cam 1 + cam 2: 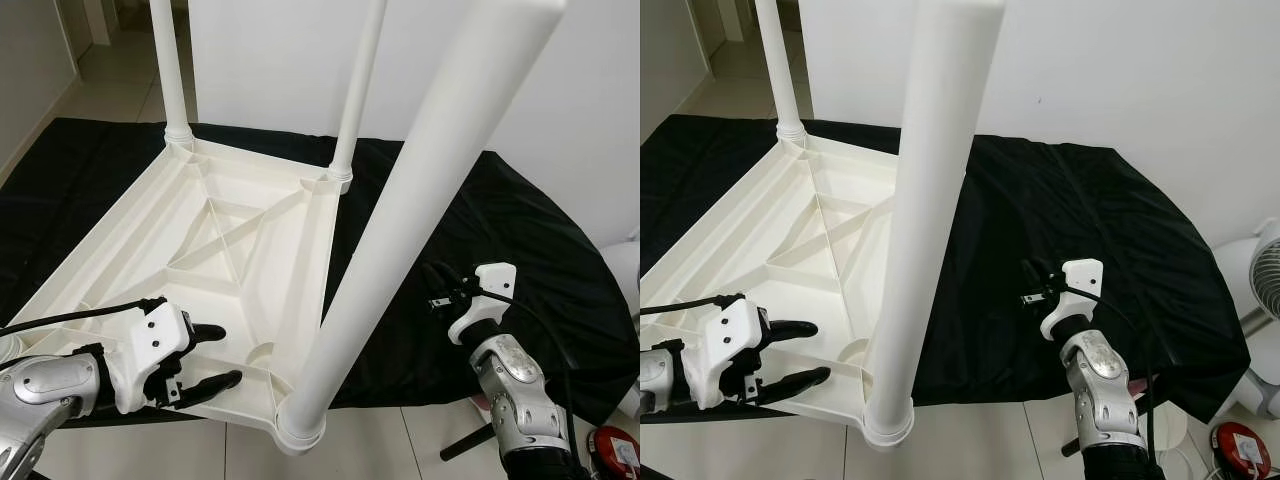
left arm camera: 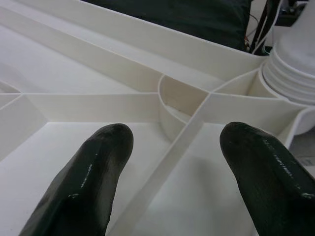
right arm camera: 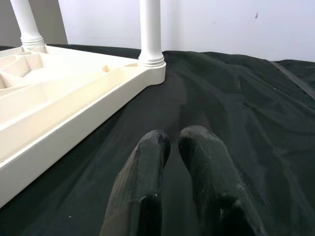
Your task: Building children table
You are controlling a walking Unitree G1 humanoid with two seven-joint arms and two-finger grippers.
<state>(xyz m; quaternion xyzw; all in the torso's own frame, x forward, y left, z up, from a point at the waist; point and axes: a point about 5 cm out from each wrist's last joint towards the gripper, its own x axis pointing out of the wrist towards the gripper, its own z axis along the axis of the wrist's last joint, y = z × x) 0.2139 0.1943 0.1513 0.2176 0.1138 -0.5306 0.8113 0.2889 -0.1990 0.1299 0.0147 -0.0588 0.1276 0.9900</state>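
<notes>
A white plastic children's table (image 1: 230, 240) lies upside down on a black cloth (image 1: 520, 240). Four white legs stand up from its corners: a near right one (image 1: 420, 200), a near left one mostly out of view, a far left one (image 1: 168, 70) and a far right one (image 1: 358, 90). My left gripper (image 1: 230, 354) is open just above the ribbed underside near the front edge, left of the near right leg's base (image 2: 290, 73). A rib crossing (image 2: 197, 118) lies beneath its fingers (image 2: 93, 177). My right gripper (image 1: 437, 280) is shut and empty, hovering over the cloth to the right of the table (image 3: 59, 98).
The cloth's front edge ends at a pale tiled floor (image 1: 380, 440). A white wall (image 1: 280, 60) stands behind the table. A white fan (image 1: 1255, 290) and a red object (image 1: 615, 450) sit at the right. A doorway opens at the far left.
</notes>
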